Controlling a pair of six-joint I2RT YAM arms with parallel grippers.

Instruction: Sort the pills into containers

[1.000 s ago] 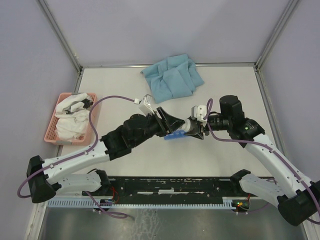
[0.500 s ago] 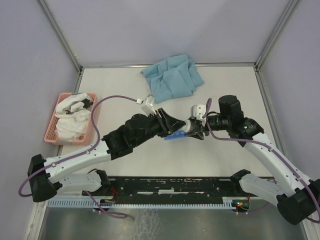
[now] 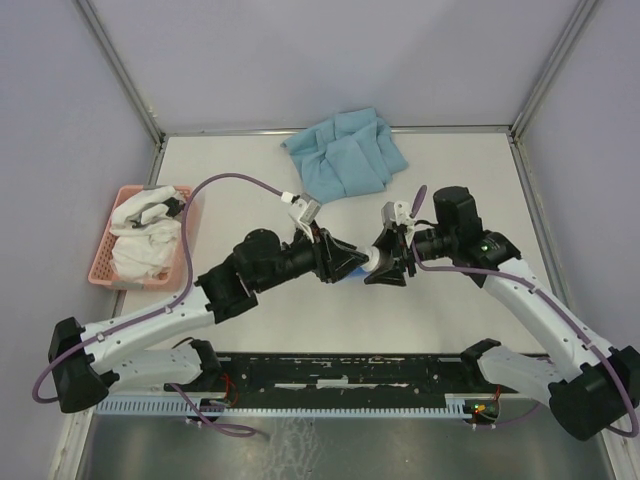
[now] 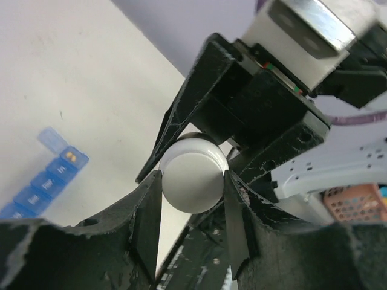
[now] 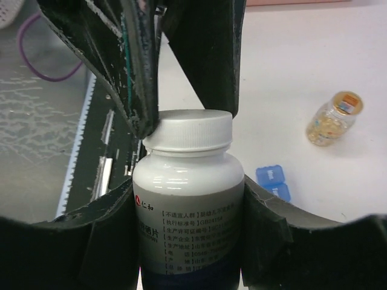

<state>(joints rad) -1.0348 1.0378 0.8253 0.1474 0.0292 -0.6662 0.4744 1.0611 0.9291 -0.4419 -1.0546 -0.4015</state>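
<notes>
A white pill bottle (image 5: 188,205) with a printed label is gripped round its body by my right gripper (image 5: 188,193). My left gripper (image 4: 192,181) is shut on the bottle's white cap (image 4: 193,181), its black fingers (image 5: 139,90) reaching onto the cap from the far side. Both grippers meet at mid-table, left (image 3: 350,262) and right (image 3: 388,262). The bright-blue pill organiser (image 4: 48,181) lies on the table below, one lid open, an orange pill (image 4: 71,157) in one compartment. It also shows in the right wrist view (image 5: 272,181).
A small clear bottle of yellow capsules with an orange cap (image 5: 332,118) lies on the table near the organiser. A pink basket (image 3: 104,262) with white cloth stands at the left edge. A blue cloth (image 3: 345,155) lies at the back.
Both grippers have moved slightly with the bottle between them. The left wrist has turned. The blue organiser, visible earlier below the grippers, is now mostly hidden in the top view.
</notes>
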